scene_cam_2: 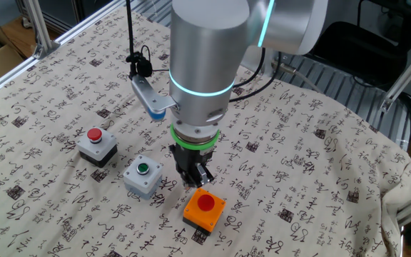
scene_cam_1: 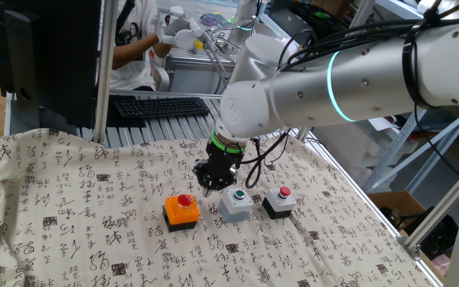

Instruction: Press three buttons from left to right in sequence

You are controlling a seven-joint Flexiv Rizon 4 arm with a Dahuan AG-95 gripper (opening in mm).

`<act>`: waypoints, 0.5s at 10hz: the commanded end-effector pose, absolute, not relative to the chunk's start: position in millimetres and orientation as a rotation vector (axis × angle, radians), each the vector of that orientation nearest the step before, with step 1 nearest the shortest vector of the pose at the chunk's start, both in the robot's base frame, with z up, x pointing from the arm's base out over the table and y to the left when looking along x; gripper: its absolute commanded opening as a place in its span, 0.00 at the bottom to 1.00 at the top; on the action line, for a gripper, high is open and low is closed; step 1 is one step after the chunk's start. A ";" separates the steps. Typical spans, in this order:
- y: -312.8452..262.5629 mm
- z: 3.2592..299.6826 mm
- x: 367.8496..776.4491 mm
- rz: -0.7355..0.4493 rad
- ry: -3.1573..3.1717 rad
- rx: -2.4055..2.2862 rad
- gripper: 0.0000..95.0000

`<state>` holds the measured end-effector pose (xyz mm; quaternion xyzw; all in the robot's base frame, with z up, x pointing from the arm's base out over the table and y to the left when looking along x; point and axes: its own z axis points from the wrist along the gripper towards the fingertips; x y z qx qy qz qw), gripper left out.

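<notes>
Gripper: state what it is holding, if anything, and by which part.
Nothing is held. The gripper hangs just above the orange box, beside its red button, with no object between the fingers.

A table draped in a cream cloth printed with black calligraphy [scene_cam_1: 78, 207] carries three push-button boxes in a row near its middle: an orange box with red button [scene_cam_1: 182, 210], a light grey box with green button [scene_cam_1: 237, 202], a black-based grey box with small red button [scene_cam_1: 280, 201]

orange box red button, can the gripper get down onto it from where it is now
Probably yes. The gripper hangs just above and beside the orange box, and nothing lies between its tip and the red button. The grey box sits off to the side, out of the way.
</notes>
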<state>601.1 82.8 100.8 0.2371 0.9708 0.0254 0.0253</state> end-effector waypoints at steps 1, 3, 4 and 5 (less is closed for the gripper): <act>83.7 99.8 600.9 0.076 3.004 0.732 0.00; 83.7 99.8 600.9 0.076 3.002 0.745 0.00; 83.7 99.8 600.9 0.062 3.002 0.744 0.00; 83.7 99.8 600.9 0.061 3.003 0.740 0.00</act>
